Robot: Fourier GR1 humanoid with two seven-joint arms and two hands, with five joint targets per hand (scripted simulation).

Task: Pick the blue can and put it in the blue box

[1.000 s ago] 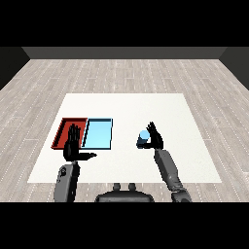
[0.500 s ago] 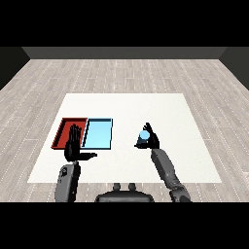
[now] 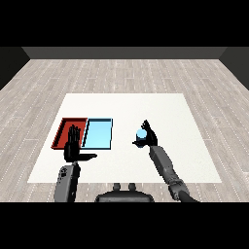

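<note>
1. Blue and small, the blue can (image 3: 141, 134) sits inside the open right hand (image 3: 148, 138), with the fingers open and reaching forward past it on its right and the thumb reaching in from the hand's left.
2. Only the can's pale top and a little of its side show; the rest is hidden by the black hand.
3. Whether the can stands on the white table (image 3: 160, 109) or is held just above it cannot be told from this view.
4. To the left of the right hand, apart from it across bare table, lies the light blue tray (image 3: 98, 133).
5. Touching that tray on its far side from the right hand is the red tray (image 3: 66, 130); the two lie side by side.
6. The left hand (image 3: 74, 150) is spread flat, fingers straight and pointing away from the robot, thumb stuck out towards the right hand.
7. Its fingertips are over the inside of the red tray, and the light blue tray lies just beside them, towards the right hand.
8. The left hand holds nothing.
</note>
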